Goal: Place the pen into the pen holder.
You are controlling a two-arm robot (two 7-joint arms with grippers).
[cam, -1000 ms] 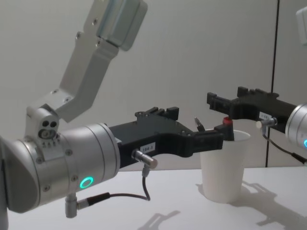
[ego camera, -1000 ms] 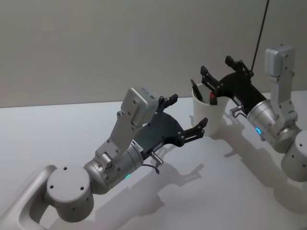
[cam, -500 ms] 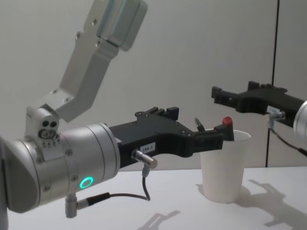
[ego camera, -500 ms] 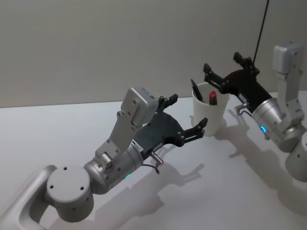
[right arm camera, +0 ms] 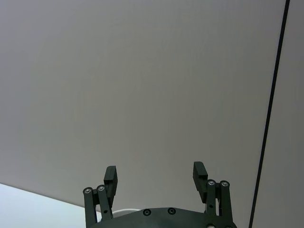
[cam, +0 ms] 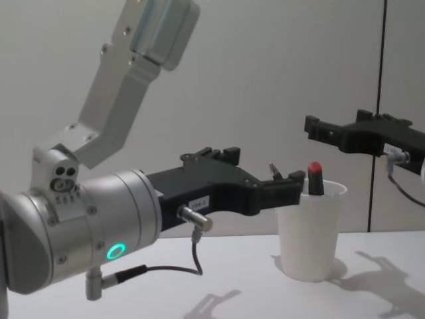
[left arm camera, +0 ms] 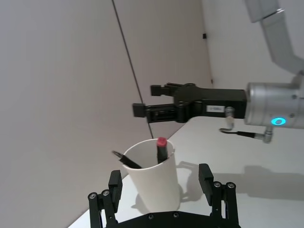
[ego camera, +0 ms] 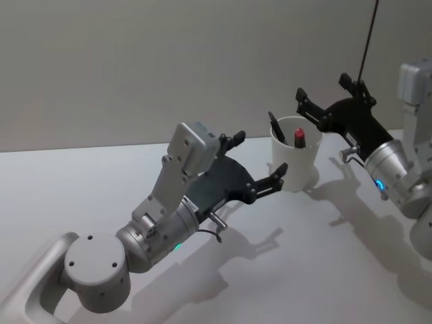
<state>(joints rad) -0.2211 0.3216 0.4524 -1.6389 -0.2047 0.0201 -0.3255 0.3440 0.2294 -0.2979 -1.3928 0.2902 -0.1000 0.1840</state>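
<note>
Right gripper [ego camera: 326,98] now drawn back from the cup [ego camera: 294,163], up and toward the robot's right, where a second ago sat right over the rim; fingers spread and empty, clear in the right wrist view with nothing between them; red-capped pen [ego camera: 299,138] left behind, standing inside the cup with the cap poking just above the rim; reads as the drop made and the release finished, so the task looks essentially done, with only the retreat of the arm left to complete. Second, dark pen [ego camera: 276,127] leaning against the cup's left inner wall, tip up, unchanged. Left gripper [ego camera: 257,163] shifted only slightly, hanging just beside the cup on its near-left side, fingers open and holding nothing; in the left wrist view fingertips flank the lower cup without clearly touching it; whether any contact exists cannot be told. Cup itself plain white paper, tapered, rolled rim, upright on the white bench [ego camera: 283,270], apparently in the same spot, not tipped by the withdrawal. Red pen short and dark-bodied, bright red rounded cap uppermost, leaning a little toward the right wall; seated deep enough that a fall-out seems unlikely, though a light paper cup could topple if nudged by the left gripper.
</note>
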